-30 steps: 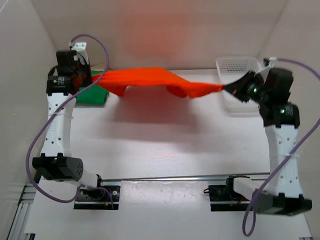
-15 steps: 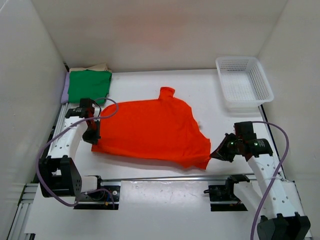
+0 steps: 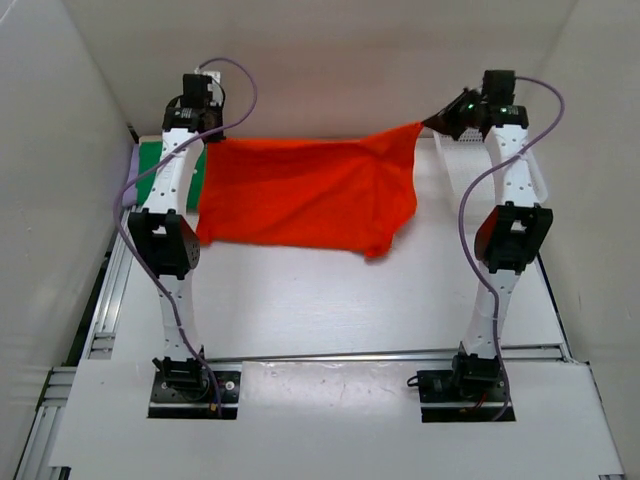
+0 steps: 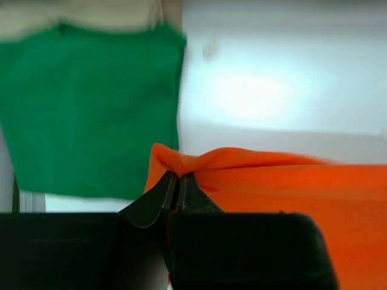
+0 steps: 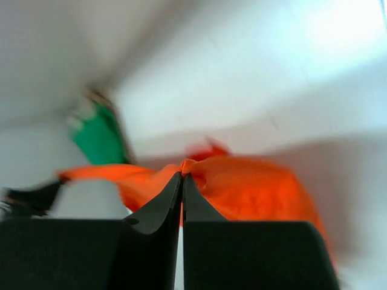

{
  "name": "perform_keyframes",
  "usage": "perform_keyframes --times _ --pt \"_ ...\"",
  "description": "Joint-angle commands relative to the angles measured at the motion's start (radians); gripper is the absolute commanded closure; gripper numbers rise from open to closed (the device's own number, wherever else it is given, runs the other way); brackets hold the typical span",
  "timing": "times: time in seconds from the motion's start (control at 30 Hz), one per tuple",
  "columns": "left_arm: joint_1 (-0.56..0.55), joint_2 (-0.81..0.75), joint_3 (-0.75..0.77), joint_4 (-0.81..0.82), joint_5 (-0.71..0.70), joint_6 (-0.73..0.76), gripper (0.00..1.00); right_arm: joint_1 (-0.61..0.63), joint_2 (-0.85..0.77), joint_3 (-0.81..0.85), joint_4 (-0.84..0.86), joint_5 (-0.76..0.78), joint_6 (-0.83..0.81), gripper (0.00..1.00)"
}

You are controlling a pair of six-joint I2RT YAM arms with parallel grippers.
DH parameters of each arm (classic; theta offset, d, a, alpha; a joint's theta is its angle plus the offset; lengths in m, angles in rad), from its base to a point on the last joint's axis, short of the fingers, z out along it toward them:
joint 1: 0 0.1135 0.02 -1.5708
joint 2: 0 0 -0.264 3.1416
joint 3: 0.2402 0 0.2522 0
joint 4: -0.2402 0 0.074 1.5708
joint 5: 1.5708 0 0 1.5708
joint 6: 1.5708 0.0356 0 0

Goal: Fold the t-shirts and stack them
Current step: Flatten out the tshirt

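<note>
The orange-red t-shirt [image 3: 310,195] hangs spread like a curtain between both raised arms, its lower edge above the table. My left gripper [image 3: 207,138] is shut on its upper left corner, and the pinch shows in the left wrist view [image 4: 177,175] on bunched orange cloth [image 4: 290,181]. My right gripper [image 3: 432,122] is shut on the upper right corner, where its tips [image 5: 182,176] clamp an orange fold [image 5: 254,187]. The folded green t-shirt [image 4: 91,109] lies at the back left on a beige one [image 4: 78,15], partly hidden by the left arm [image 3: 165,200].
The white mesh basket [image 3: 450,165] stands at the back right, mostly hidden behind the right arm [image 3: 505,230]. White walls close in the back and both sides. A metal rail [image 3: 330,355] runs across the table near the arm bases.
Half a second ago the orange-red t-shirt lay flat on the table, both grippers low at its near corners. Both arms have since swung up and back, so it hangs in the air.
</note>
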Motion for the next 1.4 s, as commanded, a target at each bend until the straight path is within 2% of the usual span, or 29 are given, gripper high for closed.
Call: perform_keyframes --times 0.0,0.03,0.07,0.1,0.13,0.2,0.27,0.43,0.5,0.53,0.57,0.6,0.67,0.7,0.73,0.8,0.83,0.97,1.13,1.37 --pt "-0.012 -0.179 -0.017 0.403 -0.144 0.0 0.88 -0.069 -0.065 0.174 0.364 -0.155 0.337 1.0" --pt "-0.012 -0.179 0.019 0.428 -0.135 0.0 0.88 -0.069 -0.096 0.114 0.589 -0.123 0.379 1.0" --pt "-0.012 -0.158 0.082 0.428 -0.135 0.0 0.88 -0.069 -0.122 0.071 0.641 -0.091 0.396 1.0" --pt "-0.012 -0.144 0.199 0.428 -0.135 0.0 0.88 -0.069 -0.149 0.079 0.657 -0.064 0.397 1.0" --pt "-0.012 -0.144 0.228 0.428 -0.135 0.0 0.87 -0.069 -0.15 0.101 0.657 -0.051 0.343 1.0" --pt "-0.012 -0.168 0.215 0.428 -0.075 0.0 0.87 -0.069 -0.192 0.121 0.625 -0.051 0.29 1.0" --pt "-0.012 -0.226 0.153 0.428 -0.041 0.0 0.87 -0.069 -0.263 0.067 0.599 -0.062 0.254 1.0" --pt "-0.022 -0.378 -0.17 0.428 -0.007 0.0 0.87 -0.048 -0.447 -0.185 0.503 -0.051 0.055 1.0" --pt "-0.031 -0.462 -0.271 0.428 -0.007 0.0 0.87 -0.023 -0.566 -0.378 0.444 -0.021 -0.001 1.0" --pt "-0.031 -0.498 -0.405 0.428 -0.007 0.0 0.87 -0.023 -0.616 -0.463 0.432 -0.002 -0.042 1.0" --pt "-0.043 -0.571 -0.483 0.428 -0.007 0.0 0.87 -0.014 -0.721 -0.652 0.423 0.019 -0.057 1.0" --pt "-0.058 -0.608 -0.643 0.428 -0.007 0.0 0.87 -0.005 -0.78 -0.752 0.423 0.039 -0.073 1.0" --pt "-0.078 -0.712 -0.811 0.416 -0.007 0.0 0.87 0.027 -0.945 -0.944 0.394 0.125 -0.114 1.0" --pt "-0.097 -0.745 -0.891 0.407 -0.021 0.0 0.87 0.047 -0.996 -1.105 0.369 0.165 -0.126 1.0" --pt "-0.106 -0.772 -1.034 0.375 -0.021 0.0 0.87 0.09 -1.083 -1.179 0.34 0.206 -0.127 1.0" --pt "-0.115 -0.838 -1.161 0.332 -0.021 0.0 0.88 0.166 -1.16 -1.314 0.251 0.292 -0.114 1.0" --pt "-0.115 -0.854 -1.263 0.306 -0.021 0.0 0.88 0.194 -1.227 -1.441 0.233 0.305 -0.087 1.0" --pt "-0.115 -0.865 -1.462 0.161 -0.053 0.0 0.9 0.328 -1.334 -1.679 0.136 0.332 0.028 1.0" --pt "-0.106 -0.845 -1.647 0.161 -0.064 0.0 0.9 0.392 -1.352 -1.807 0.101 0.332 0.1 1.0" --pt "-0.049 -0.892 -1.694 0.103 -0.109 0.0 0.9 0.392 -1.385 -1.84 -0.011 0.3 0.111 1.0"
